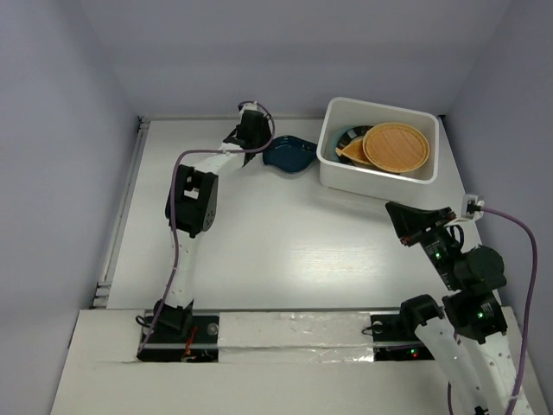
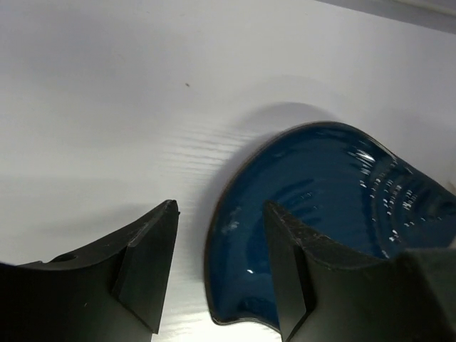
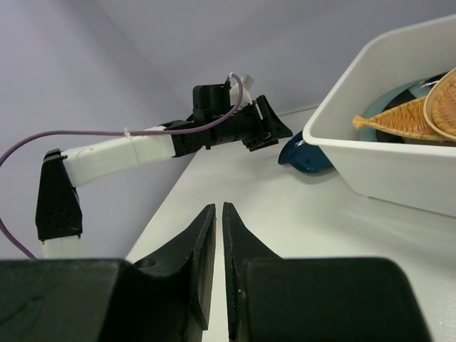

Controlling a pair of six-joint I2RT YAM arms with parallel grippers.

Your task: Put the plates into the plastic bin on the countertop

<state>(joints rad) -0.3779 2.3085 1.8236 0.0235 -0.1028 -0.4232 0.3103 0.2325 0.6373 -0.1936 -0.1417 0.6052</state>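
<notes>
Fingers of left gripper (image 2: 222, 210): spreading wide, straddling the rim of the navy plate (image 2: 335, 192); whether they are touching it is unclear.
Navy plate: lying on the surface (image 1: 259, 242), just left of the plastic bin (image 1: 367, 180); its right side is running out of the left wrist view.
Bin contents: woven orange plate (image 1: 397, 145) lying on top, hiding most of the other plates beneath it.
Fingers of right gripper (image 3: 219, 214): pressing almost together, holding nothing.

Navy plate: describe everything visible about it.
The navy plate is a glossy, deep-blue dish with an irregular wavy outline, a thin brownish rim and faint concentric ridges inside; it looks like glazed ceramic. It lies flat, right way up, on the countertop, just left of the plastic bin, outside it. The open left gripper straddles its rim, one finger over the inside, one outside; contact cannot be told.
</notes>
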